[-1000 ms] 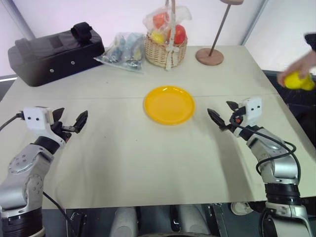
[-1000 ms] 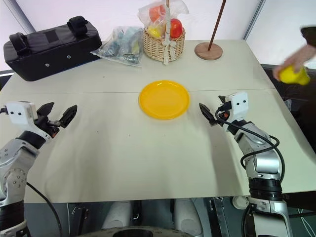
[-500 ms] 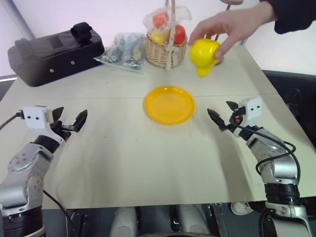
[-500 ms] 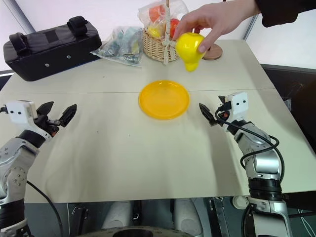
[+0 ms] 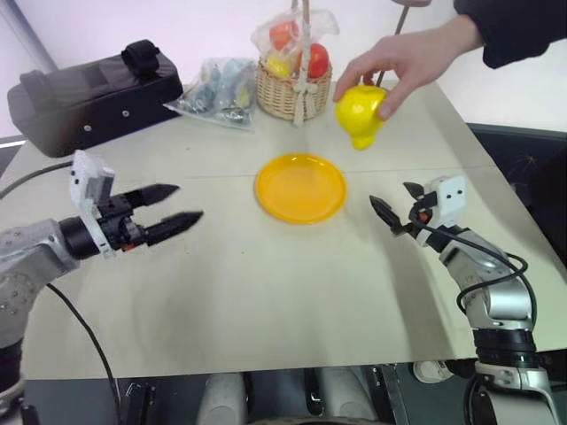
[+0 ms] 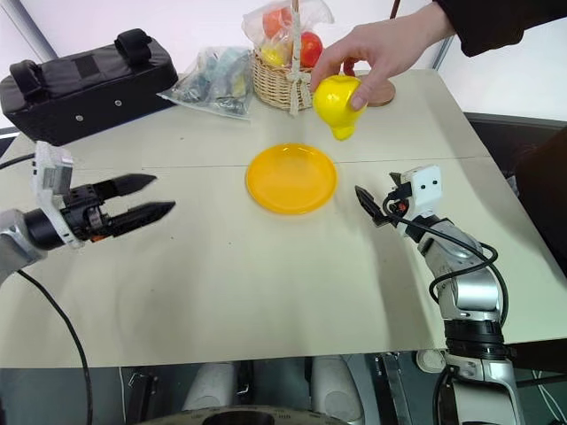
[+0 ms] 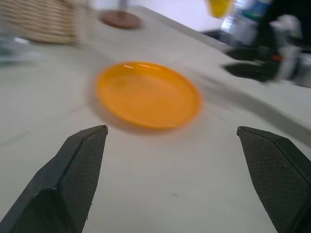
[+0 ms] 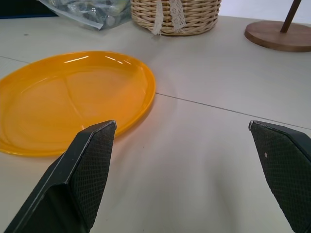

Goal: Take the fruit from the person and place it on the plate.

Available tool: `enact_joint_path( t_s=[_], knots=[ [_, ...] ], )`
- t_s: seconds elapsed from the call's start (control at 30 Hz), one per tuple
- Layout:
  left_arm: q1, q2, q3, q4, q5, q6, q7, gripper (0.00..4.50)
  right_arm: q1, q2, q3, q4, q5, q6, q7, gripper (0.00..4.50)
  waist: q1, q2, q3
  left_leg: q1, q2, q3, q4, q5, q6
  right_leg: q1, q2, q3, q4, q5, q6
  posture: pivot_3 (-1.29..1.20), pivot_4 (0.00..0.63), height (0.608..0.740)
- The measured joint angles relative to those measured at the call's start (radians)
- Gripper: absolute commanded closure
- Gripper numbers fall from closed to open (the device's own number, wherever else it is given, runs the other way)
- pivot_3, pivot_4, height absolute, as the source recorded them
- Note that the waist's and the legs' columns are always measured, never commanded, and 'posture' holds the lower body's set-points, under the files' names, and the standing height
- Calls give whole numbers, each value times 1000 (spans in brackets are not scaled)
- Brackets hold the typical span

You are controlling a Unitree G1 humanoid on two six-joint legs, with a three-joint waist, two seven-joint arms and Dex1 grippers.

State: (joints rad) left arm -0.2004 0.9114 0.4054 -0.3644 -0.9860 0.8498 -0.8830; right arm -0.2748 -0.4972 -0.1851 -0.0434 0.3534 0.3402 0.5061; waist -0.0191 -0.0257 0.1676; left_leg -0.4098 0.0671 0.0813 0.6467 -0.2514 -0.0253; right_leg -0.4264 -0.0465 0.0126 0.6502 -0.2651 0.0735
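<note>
Since a second ago the left gripper (image 5: 177,205) has swung up off the table's left edge and now points across toward the middle, while the person's hand (image 5: 403,60) has come in from the right with the lemon (image 5: 361,112). That hand pinches the lemon in the air above the table (image 5: 266,292), beyond the plate (image 5: 300,187) and well apart from both grippers. The left fingers (image 7: 77,170) stand wide open, holding and touching nothing. The right gripper (image 5: 396,205) has kept still, fingers spread wide and empty, just right of the plate. Bare tabletop lies between the grippers and in front of the plate; a basket (image 5: 293,88), bag (image 5: 217,84) and black case (image 5: 89,93) line the far edge.
</note>
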Motion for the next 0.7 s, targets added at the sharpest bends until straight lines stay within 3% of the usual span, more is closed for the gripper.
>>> enact_joint_path(
  t_s=[0.3,0.47,0.7],
  knots=[
    [-93,21,-32,0,-52,55,-28,26,4,-61,-17,-166,85,152,30,0,4,0,0,0,0,0,0,0,0,0,0,0,0,0,-1,0,150,740],
    [-98,9,-39,0,-49,55,-20,26,-82,-73,-18,-235,165,275,29,0,2,0,0,0,0,-1,0,0,0,0,0,0,0,0,-1,0,150,740],
    [-75,-23,-39,-5,-43,50,17,26,-189,-36,3,-222,182,308,10,0,4,0,0,0,0,0,1,0,0,0,0,0,0,0,-1,0,150,740]
  ],
)
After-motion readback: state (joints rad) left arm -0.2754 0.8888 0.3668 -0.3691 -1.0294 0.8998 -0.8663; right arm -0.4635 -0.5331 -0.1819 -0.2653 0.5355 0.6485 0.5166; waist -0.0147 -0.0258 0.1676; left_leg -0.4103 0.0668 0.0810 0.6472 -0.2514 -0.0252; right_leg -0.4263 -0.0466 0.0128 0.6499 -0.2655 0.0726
